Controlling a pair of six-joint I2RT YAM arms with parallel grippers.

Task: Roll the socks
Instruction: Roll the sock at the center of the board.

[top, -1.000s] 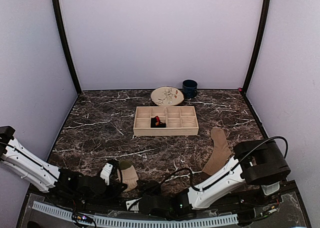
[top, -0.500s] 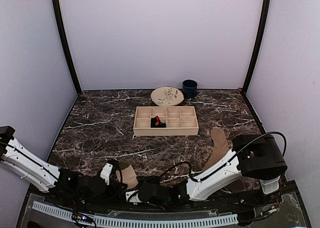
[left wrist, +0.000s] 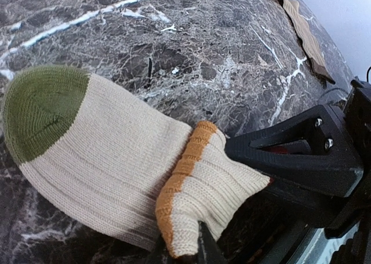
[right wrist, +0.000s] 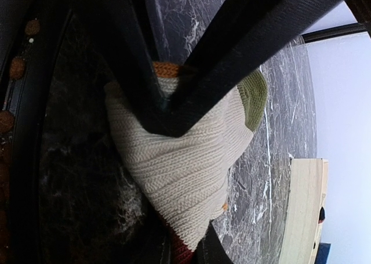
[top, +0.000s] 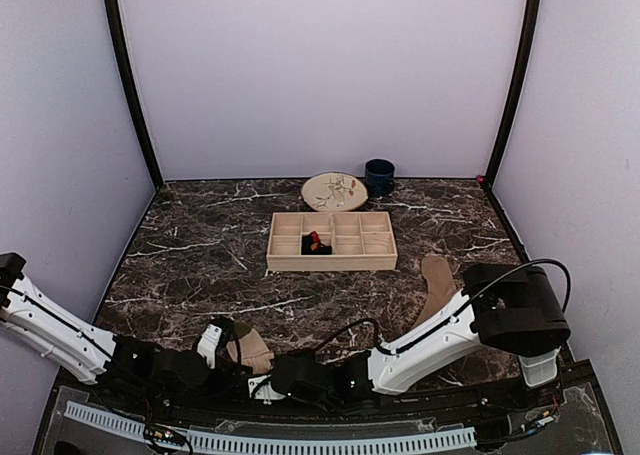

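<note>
The beige striped sock (top: 253, 351) lies at the near edge, cream ribbed with a green toe (left wrist: 39, 104) and an orange band (left wrist: 184, 172). My left gripper (left wrist: 184, 253) is opening at its cuff corner. My right gripper (right wrist: 188, 253) is shut on another edge of the same sock (right wrist: 179, 171), where a maroon strip shows. In the top view the two grippers (top: 230, 355) (top: 264, 383) meet at the sock. The plain tan sock (top: 436, 275) lies flat on the right, partly behind the right arm. The black and red argyle sock (top: 317, 243) sits in the wooden tray (top: 332, 262).
A patterned plate (top: 335, 190) and a dark blue mug (top: 379, 176) stand behind the tray at the back. The right arm (top: 430, 340) stretches low across the near table. A black frame and a white cable rail (top: 270, 442) run along the near edge.
My right gripper has moved left to the beige sock and shut on its edge. The sock has bunched slightly. The left arm has barely moved.
</note>
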